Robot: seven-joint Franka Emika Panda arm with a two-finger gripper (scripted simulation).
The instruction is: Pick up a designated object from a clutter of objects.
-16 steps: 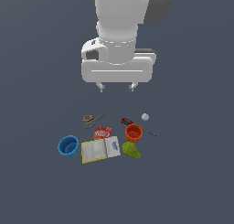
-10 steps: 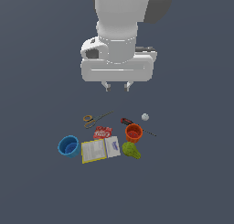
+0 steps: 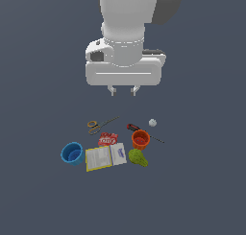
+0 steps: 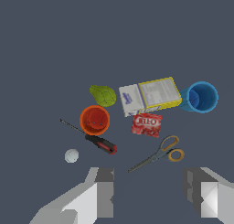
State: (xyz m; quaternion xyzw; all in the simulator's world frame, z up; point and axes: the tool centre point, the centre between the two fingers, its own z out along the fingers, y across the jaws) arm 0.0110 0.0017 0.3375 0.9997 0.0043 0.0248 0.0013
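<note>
A flat, slate-blue ground (image 3: 38, 195) fills the exterior view. The same even, matte surface reaches every edge of the wrist view, from twelve o'clock round to six.

Desk (image 3: 202, 181), contents by position in the exterior view:
- Cup, designated (image 3: 141, 139): right of centre, upright.
- Screwdriver (image 3: 144, 133): just behind that cup, running leftward-back to rightward-front.
- Ball (image 3: 153, 123): behind and right of the cup, apart.
- Pear-shaped lump (image 3: 138, 158): just in front of the cup.
- Box (image 3: 105, 157): lying flat, left of the lump.
- Packet (image 3: 108, 139): just behind the box.
- Scissors (image 3: 99, 125): behind the packet.
- Second cup (image 3: 72, 153): leftmost, just beside the box.
- Pincer (image 3: 123, 91): above the group, well apart.
</note>
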